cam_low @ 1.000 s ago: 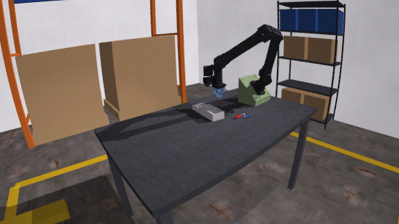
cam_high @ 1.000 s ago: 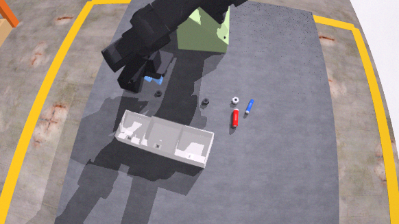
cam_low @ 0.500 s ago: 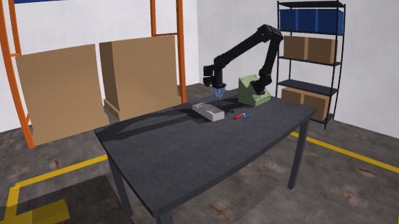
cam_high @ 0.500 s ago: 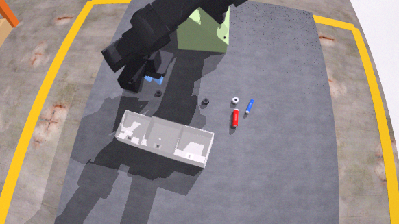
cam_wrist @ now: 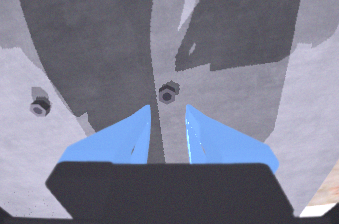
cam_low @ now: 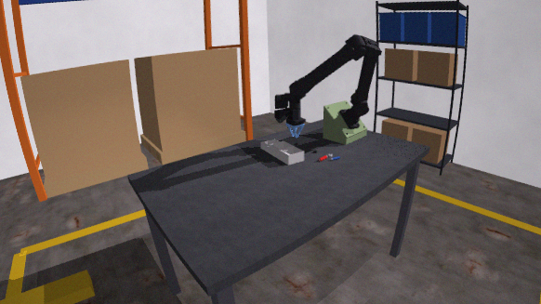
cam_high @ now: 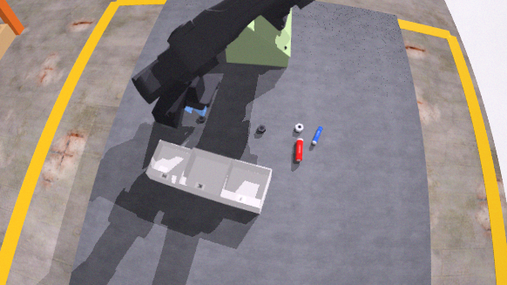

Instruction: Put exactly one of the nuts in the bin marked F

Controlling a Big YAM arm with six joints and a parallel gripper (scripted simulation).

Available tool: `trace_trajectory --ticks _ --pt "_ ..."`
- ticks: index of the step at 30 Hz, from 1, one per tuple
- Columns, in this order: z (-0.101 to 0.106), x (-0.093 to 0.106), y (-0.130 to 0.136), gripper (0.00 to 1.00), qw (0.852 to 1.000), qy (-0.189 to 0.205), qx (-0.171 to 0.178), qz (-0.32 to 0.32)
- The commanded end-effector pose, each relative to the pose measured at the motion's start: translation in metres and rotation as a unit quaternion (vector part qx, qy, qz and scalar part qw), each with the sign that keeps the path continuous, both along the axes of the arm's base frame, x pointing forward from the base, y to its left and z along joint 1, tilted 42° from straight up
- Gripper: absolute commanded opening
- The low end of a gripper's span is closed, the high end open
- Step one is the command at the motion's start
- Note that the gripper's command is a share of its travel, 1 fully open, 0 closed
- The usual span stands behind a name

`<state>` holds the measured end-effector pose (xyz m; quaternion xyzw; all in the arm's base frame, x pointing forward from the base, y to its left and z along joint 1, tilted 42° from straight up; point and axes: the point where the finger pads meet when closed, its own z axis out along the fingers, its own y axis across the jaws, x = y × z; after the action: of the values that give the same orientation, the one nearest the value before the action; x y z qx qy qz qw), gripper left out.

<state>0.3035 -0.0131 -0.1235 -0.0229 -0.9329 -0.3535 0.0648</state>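
While above, hand (cam_wrist: 167, 120) near nut (cam_wrist: 168, 93)

Before us the grey table (cam_high: 348, 212), one dark nut (cam_wrist: 168, 94) just beyond our hand (cam_wrist: 167, 127), another dark nut (cam_high: 260, 129), a white nut (cam_high: 299, 127), red cylinder (cam_high: 299, 149), blue cylinder (cam_high: 317, 135), three-part bin (cam_high: 209, 174), green base (cam_high: 257, 46).

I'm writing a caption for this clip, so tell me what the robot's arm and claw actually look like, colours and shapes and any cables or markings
The arm is matte black with blocky, angular links, rising from a pale green wedge-shaped base bolted to the dark grey table. The claw has a black boxy body and two bright blue fingers that taper to narrow tips. No cables, labels or markings are visible.
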Motion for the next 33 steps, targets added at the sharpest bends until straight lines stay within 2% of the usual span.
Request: trace_trajectory --ticks 1,6,9,18,21,26,29,33 --pt "-0.006 -0.002 0.008 0.3 1.0 0.004 -0.002 -0.005" --pt "-0.02 -0.006 0.021 0.3 1.0 0.005 -0.002 -0.005" --pt "-0.012 0.0 0.02 0.3 1.0 -0.01 -0.008 -0.004" --pt "-0.015 -0.004 0.01 0.3 1.0 -0.007 -0.008 -0.021" --pt "-0.024 -0.012 0.025 0.3 1.0 0.005 -0.002 -0.005" --pt "-0.029 -0.013 0.03 0.3 1.0 0.005 -0.002 -0.005" --pt "-0.021 -0.004 0.029 0.3 1.0 -0.01 -0.007 -0.005" --pt "-0.025 -0.001 0.023 0.3 1.0 -0.008 -0.006 -0.009"
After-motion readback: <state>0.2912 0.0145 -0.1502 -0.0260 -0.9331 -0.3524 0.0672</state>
